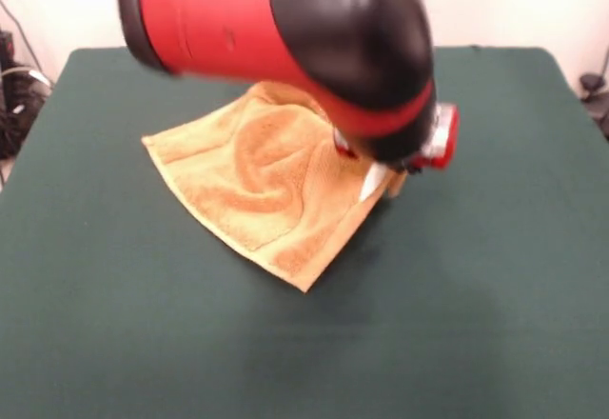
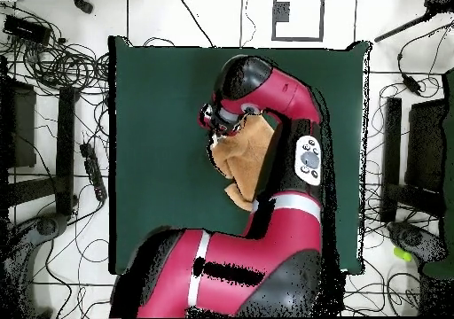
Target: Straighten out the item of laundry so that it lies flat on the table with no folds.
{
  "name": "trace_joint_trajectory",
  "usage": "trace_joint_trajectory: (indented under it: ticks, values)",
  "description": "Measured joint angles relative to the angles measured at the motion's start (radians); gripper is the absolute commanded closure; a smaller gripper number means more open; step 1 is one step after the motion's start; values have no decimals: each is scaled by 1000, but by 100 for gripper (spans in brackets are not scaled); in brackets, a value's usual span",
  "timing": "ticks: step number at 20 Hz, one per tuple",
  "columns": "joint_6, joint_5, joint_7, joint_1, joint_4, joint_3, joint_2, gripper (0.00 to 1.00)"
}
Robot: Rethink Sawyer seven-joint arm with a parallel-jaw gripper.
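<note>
The orange-tan towel (image 1: 257, 181) lies in the middle of the dark green table (image 1: 114, 324), rumpled with curved folds across its middle. Its right corner rises off the cloth to my gripper (image 1: 385, 183), which is shut on that corner; a shadow lies under the lifted edge. The left and near corners rest on the table. The red and black arm hides the towel's far edge. In the overhead view the arm covers most of the towel (image 2: 244, 156), and the gripper (image 2: 217, 122) sits at its upper left edge over the table (image 2: 160, 94).
Cables and equipment (image 2: 53, 76) lie on the floor round the table in the overhead view. The big arm (image 1: 285, 19) hangs over the table's far half in the front view.
</note>
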Motion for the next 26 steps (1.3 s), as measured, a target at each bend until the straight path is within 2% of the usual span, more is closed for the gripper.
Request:
trace_joint_trajectory:
  ticks: [5, 11, 15, 20, 26]
  values:
    - [0, 1, 0, -29, 81, 5, -158, 100]
    - [0, 1, 0, -99, 114, 29, -273, 100]
    - [-45, 0, 0, -155, 158, 45, -328, 100]
    - [-228, 0, 0, -206, 255, 73, -366, 100]
    - [-451, -28, 0, -226, 340, 115, -363, 100]
